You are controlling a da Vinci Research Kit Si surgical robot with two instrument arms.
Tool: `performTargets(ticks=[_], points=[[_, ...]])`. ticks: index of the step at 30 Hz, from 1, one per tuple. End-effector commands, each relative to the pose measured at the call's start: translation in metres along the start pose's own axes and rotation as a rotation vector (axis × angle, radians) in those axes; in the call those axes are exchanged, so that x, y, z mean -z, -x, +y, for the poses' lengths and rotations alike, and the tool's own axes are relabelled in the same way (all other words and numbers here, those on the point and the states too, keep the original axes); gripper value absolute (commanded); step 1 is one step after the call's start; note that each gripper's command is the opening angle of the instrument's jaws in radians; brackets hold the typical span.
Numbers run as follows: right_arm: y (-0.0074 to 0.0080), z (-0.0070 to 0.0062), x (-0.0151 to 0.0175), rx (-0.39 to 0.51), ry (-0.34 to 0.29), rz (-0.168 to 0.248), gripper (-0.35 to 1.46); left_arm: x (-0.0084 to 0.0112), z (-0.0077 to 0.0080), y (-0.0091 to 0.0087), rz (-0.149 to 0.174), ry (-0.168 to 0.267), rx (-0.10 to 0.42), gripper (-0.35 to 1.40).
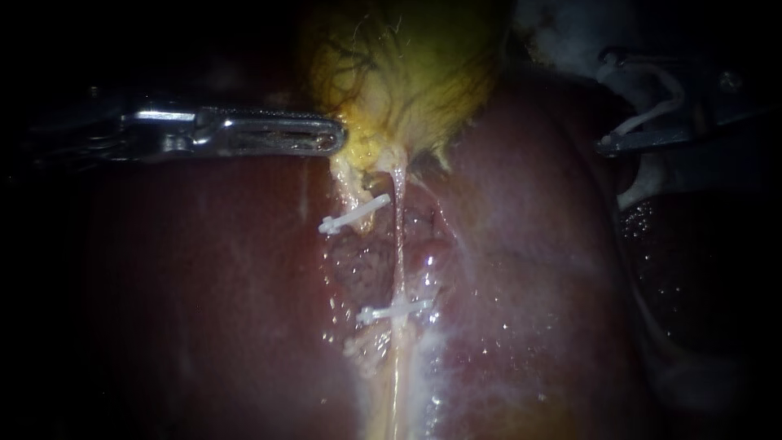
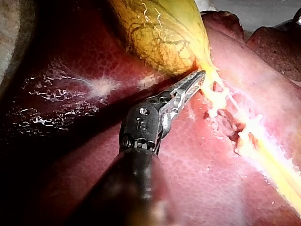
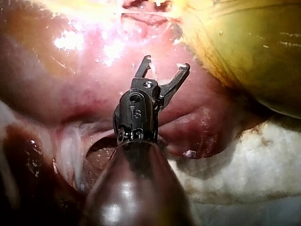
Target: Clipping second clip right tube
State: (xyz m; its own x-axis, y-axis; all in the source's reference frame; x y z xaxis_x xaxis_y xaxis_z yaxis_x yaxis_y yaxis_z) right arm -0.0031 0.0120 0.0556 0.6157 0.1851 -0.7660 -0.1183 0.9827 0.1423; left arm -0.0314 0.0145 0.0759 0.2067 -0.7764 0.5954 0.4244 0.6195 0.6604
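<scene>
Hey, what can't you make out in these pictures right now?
1. Endoscope view: shaft of the right instrument, holding a new clip, lost in darkness.
2. Left wrist view: the lower clip, washed out by glare along the tubes.
3. Right wrist view: tubes, washed out by glare.

White, nubbly padding [image 3: 235, 174] lay brightly lit; just beyond the padding's outer edge a smooth, pale grey-blue surface [image 3: 263, 214] showed, a touch dimmer.

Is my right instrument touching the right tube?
Apart. Endoscope view: right instrument, holding a clip, hangs well clear of the right tube, liver between.
</scene>
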Motion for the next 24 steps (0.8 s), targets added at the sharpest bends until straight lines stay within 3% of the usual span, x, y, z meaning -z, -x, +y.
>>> performTargets(ticks=[1, 5, 12, 19, 24], points=[[0.0, -0.0001, 0.0, 0.0, 0.0, 0.0, 0.61, 0.0, 0.0, 0.0, 0.0, 0.0, 0.0, -0.35], [0.0, -0.0001, 0.0, 0.0, 0.0, 0.0, 0.61, 0.0006, 0.0, 0.0004, 0.002, -0.005, 0.002, -0.35], [0.0, -0.0001, 0.0, 0.0, 0.0, 0.0, 0.61, 0.0036, 0.0003, 0.0026, 0.001, 0.001, 0.012, -0.35], [-0.0001, -0.0002, 0.0, 0.0, -0.008, 0.005, 0.61, 0.0081, -0.0004, 0.0056, -0.047, 0.02, 0.031, -0.35], [-0.0004, -0.0002, -0.0003, -0.001, -0.022, 0.013, 0.61, 0.0101, -0.0009, 0.007, -0.066, 0.024, 0.03, -0.35]])
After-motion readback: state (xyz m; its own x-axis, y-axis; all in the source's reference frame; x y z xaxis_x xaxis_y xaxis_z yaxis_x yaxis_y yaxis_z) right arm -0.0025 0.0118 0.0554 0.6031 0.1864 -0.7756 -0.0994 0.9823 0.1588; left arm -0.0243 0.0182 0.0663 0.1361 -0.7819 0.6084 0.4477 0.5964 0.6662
